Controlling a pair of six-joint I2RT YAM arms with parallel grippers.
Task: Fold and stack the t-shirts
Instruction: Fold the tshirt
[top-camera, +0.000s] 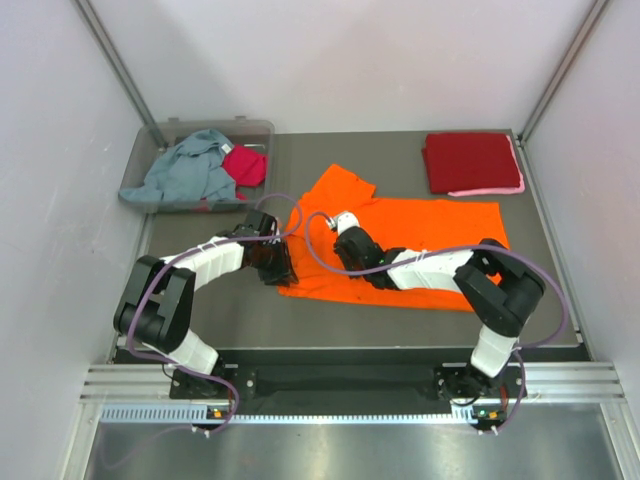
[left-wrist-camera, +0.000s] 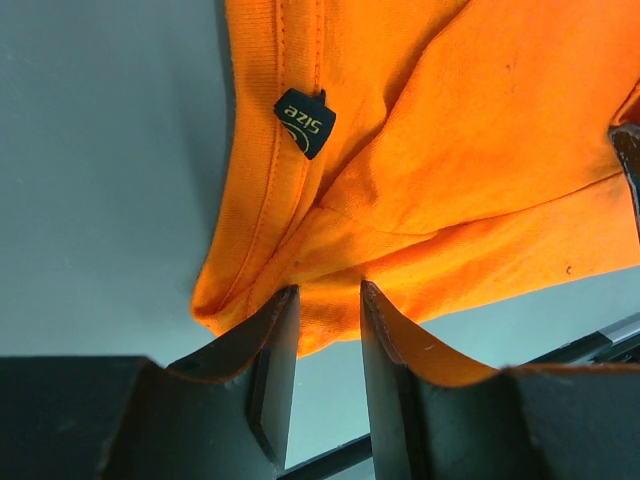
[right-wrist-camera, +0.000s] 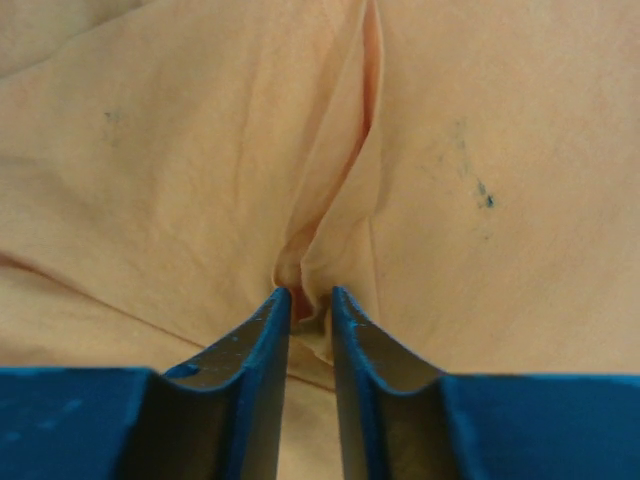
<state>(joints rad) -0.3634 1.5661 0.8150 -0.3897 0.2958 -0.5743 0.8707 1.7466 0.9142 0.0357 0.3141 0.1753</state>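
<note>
The bright orange t-shirt (top-camera: 430, 230) lies partly spread on the table centre, one sleeve pointing to the back. My left gripper (top-camera: 280, 265) is at its near left edge. In the left wrist view the left gripper (left-wrist-camera: 328, 300) is part open at the shirt's hem (left-wrist-camera: 330, 320), near the black size label (left-wrist-camera: 305, 122). My right gripper (top-camera: 350, 262) is on the shirt a little to the right. In the right wrist view the right gripper (right-wrist-camera: 310, 300) pinches a raised fold of the shirt (right-wrist-camera: 180, 150), which looks washed-out there.
A folded dark red t-shirt (top-camera: 470, 160) lies on a pink one (top-camera: 495, 189) at the back right. A clear plastic bin (top-camera: 160, 130) at the back left holds a grey-blue t-shirt (top-camera: 190, 170) and a magenta one (top-camera: 245, 165). White walls enclose the table.
</note>
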